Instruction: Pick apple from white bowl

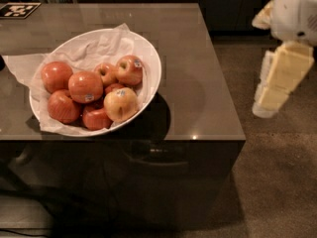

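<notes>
- The apple (85, 86) sat left of centre in the white bowl (148, 53), touching neighbouring apples (121, 104).
- It looked firm, waxy and fairly heavy, best pinched across its widest middle.
- The gripper (270, 100) hung well right of the bowl; I could not tell its spread.

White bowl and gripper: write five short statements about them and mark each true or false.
1. The white bowl sits on the table. True.
2. The gripper is inside the bowl, touching fruit. False: it hangs right of the table, above the floor, apart from the bowl.
3. The apple with a small dark sticker lies in the bowl among other apples. True.
4. The bowl has no lining. False: crumpled white paper lines it.
5. The pale yellowish apple lies at the bowl's far rim. False: it lies toward the near rim.
</notes>
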Controlling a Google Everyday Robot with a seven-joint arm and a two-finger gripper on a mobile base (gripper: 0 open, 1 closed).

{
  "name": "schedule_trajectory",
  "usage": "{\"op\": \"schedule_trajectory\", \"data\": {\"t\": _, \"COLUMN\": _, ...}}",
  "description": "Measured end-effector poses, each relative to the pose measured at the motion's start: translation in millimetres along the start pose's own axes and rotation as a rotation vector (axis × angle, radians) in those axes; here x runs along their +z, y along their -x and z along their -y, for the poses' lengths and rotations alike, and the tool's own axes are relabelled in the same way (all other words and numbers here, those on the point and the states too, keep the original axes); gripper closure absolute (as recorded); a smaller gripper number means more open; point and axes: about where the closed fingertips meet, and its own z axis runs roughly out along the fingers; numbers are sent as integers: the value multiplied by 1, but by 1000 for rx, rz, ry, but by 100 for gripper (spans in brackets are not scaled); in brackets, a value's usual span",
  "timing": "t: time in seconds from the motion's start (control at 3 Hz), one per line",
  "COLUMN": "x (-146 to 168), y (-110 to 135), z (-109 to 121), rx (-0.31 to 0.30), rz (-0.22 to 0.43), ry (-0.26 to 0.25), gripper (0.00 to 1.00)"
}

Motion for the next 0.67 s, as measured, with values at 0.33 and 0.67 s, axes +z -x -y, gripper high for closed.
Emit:
{"op": "schedule_trajectory", "data": {"t": 0.33, "x": -28, "y": 62, "z": 4, "rx": -57, "rz": 44, "ry": -5, "gripper": 0}}
{"op": "schedule_trajectory", "data": {"t": 0.67, "x": -46, "y": 118, "z": 2, "rx": -114, "rz": 107, "ry": -7, "gripper": 0}}
